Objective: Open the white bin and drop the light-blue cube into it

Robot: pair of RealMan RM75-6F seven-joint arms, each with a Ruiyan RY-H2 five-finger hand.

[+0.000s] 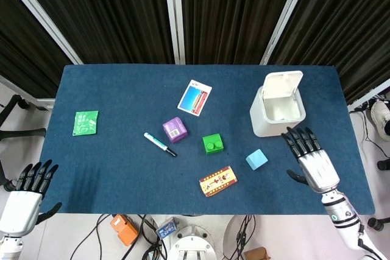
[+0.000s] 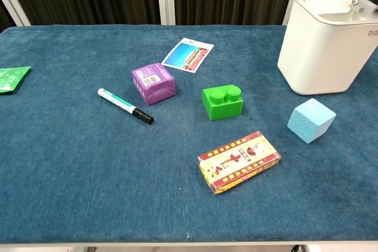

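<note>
Right hand [image 1: 314,160] hovers empty, fingers spread, beside the light-blue cube [image 1: 256,159], which sits near the open white bin [image 1: 274,127]. Cube looks light, rigid; pinch opposite flat faces.

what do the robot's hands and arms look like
Both the right hand and left hand have black fingers, the right on a silver-grey metallic palm shell, the left on a white one. The wrists and forearms are white, with a dark ring at the right wrist. No sleeves or markings are visible.
</note>
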